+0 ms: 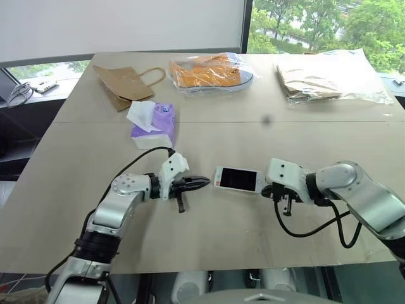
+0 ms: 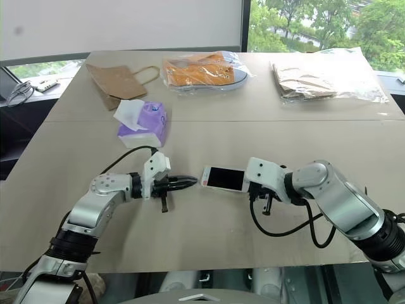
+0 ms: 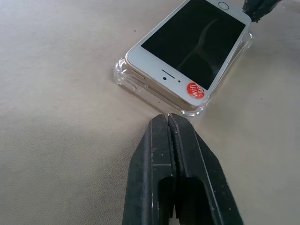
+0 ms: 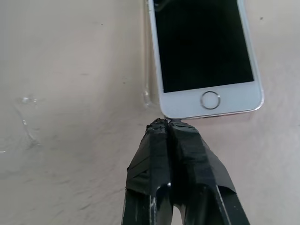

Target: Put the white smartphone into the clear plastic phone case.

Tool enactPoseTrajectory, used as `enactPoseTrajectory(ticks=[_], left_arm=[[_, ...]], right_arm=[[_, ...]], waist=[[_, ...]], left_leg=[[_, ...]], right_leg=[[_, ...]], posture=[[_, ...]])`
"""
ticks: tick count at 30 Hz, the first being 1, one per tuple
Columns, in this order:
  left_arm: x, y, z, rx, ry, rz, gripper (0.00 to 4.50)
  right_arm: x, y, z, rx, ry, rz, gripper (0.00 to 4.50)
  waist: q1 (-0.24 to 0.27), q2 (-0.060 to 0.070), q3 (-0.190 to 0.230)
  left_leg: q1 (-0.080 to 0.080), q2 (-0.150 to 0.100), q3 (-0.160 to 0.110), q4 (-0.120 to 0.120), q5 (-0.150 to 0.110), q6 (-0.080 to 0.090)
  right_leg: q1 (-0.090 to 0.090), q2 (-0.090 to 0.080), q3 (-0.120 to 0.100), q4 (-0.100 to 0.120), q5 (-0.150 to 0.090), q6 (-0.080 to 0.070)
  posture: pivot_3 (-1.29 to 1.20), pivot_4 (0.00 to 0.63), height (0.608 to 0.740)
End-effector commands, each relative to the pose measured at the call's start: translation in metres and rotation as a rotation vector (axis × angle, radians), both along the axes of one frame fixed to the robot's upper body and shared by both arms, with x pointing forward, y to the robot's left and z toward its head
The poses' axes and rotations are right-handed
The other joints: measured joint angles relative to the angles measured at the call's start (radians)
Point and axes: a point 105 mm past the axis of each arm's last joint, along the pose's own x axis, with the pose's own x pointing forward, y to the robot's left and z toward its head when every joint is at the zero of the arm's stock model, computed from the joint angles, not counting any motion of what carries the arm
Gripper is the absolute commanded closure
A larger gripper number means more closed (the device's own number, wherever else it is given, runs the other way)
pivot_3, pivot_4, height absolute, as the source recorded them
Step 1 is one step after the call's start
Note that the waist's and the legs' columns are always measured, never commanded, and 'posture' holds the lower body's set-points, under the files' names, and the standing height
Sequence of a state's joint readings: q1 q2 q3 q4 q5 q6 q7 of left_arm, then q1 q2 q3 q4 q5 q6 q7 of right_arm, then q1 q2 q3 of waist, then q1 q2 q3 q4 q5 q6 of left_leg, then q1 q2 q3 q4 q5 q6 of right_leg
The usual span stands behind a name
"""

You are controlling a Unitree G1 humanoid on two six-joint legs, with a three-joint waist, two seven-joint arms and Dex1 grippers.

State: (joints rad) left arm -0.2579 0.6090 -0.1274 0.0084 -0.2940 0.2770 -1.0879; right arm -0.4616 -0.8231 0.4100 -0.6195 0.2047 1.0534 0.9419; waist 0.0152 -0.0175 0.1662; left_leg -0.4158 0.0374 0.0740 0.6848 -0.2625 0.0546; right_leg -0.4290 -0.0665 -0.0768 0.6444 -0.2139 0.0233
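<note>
- White flat smartphone [image 3: 192, 47] rests in clear thin plastic case [image 3: 123, 75], apparently not fully seated.
- Left gripper [image 3: 168, 117] at its nine o'clock and right gripper [image 4: 167, 123] at three: both closed, empty, fingertips positioned for pressing.

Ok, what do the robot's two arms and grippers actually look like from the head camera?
Both arms have silver-grey metal links with black joints. Each wrist carries a white block with a looping black cable. The left gripper and right gripper have narrow black fingers.
</note>
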Motion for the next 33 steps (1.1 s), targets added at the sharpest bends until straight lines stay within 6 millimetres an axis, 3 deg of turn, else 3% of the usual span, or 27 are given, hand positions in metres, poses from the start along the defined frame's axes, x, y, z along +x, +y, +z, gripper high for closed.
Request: enactPoseTrajectory(ticks=[1,8,13,18,22,24,29,33], left_arm=[[-0.002,-0.009,0.003,-0.001,-0.016,-0.030,4.46],[-0.005,-0.014,0.003,-0.012,-0.012,-0.035,4.46],[-0.006,-0.015,0.003,-0.018,-0.007,-0.029,4.46],[-0.006,-0.013,0.002,-0.015,-0.002,-0.022,4.46],[-0.005,-0.012,0.000,-0.013,0.001,-0.018,4.46],[-0.005,-0.012,0.000,-0.014,0.002,-0.017,4.46],[-0.005,-0.012,0.003,-0.034,-0.002,-0.004,4.46],[-0.007,-0.012,0.021,-0.143,0.018,0.002,4.46]], right_arm=[[-0.001,0.004,0.019,0.060,-0.072,0.034,4.50],[0.004,-0.007,0.024,0.072,-0.097,0.001,4.50],[0.022,-0.009,0.044,0.124,-0.206,-0.035,4.50],[0.038,0.017,0.057,0.190,-0.242,-0.044,4.50],[0.034,0.066,0.057,0.217,-0.231,0.109,4.50],[0.034,0.077,0.052,0.200,-0.219,0.150,4.50],[0.044,0.083,0.044,0.160,-0.225,0.170,4.50],[0.046,0.067,0.051,0.166,-0.237,0.137,4.50]], waist=[[0.000,0.000,0.000],[0.000,0.000,0.000],[-0.001,0.000,0.000],[-0.004,0.000,0.000],[-0.004,0.000,-0.001],[-0.002,0.000,-0.001],[-0.001,0.000,-0.001],[-0.002,0.000,0.000]], left_leg=[[0.000,0.000,0.000,0.000,0.000,0.000],[0.000,0.000,0.000,0.000,0.000,0.000],[0.000,0.000,0.000,0.000,0.000,0.000],[0.001,0.001,0.001,0.000,0.000,0.000],[0.001,0.001,0.000,0.000,0.000,-0.001],[0.001,0.001,0.000,0.000,0.000,-0.001],[0.000,0.000,0.001,0.001,0.001,-0.001],[0.000,0.000,0.001,0.001,0.001,-0.001]], right_leg=[[0.000,0.000,0.000,0.000,0.000,0.000],[0.000,0.000,0.000,0.000,0.000,0.000],[0.000,0.000,0.000,0.000,0.000,0.000],[0.000,0.002,0.001,0.001,0.000,0.000],[0.000,0.002,0.001,0.001,0.000,0.000],[0.000,0.002,0.001,0.001,0.000,0.000],[0.000,0.001,0.002,0.001,0.000,0.000],[0.000,0.002,0.002,0.001,0.000,0.000]], posture=[[0.00,0.150,0.740],[0.00,0.150,0.740],[0.00,0.150,0.740],[0.00,0.150,0.740],[0.00,0.150,0.740],[0.00,0.150,0.740],[0.00,0.150,0.740],[0.00,0.150,0.740]])
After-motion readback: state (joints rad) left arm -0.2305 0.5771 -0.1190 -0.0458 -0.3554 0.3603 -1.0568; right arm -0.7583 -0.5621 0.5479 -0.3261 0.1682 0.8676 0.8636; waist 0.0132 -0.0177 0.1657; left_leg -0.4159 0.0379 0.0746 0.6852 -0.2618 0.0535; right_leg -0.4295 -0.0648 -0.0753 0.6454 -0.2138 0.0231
